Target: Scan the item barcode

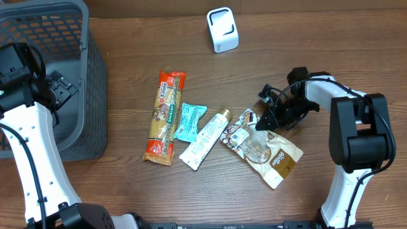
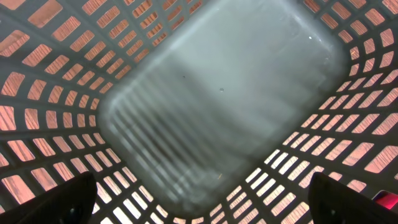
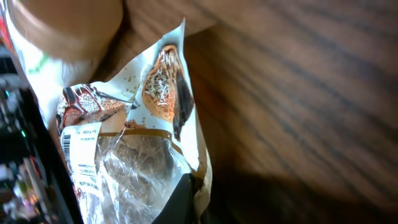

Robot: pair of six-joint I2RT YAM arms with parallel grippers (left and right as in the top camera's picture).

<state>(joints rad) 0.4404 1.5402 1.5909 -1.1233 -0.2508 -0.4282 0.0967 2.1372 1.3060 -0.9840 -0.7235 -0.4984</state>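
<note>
A brown-and-white snack bag (image 1: 275, 156) with a clear window lies on the table right of centre. My right gripper (image 1: 270, 119) is at the bag's upper edge. In the right wrist view the bag (image 3: 124, 155) fills the left half, with a small barcode (image 3: 66, 144) on its white label, and my right gripper (image 3: 198, 200) is shut on the bag's edge, a dark finger (image 3: 180, 202) pressed against the film. The white scanner (image 1: 222, 29) stands at the back of the table. My left gripper (image 1: 60, 89) hangs open over the grey basket (image 1: 89, 95).
A long orange cracker packet (image 1: 166, 116), a teal packet (image 1: 190, 121) and a white tube (image 1: 205, 138) lie side by side left of the bag. In the left wrist view the basket floor (image 2: 224, 93) lies below the wide-apart fingers (image 2: 74, 199).
</note>
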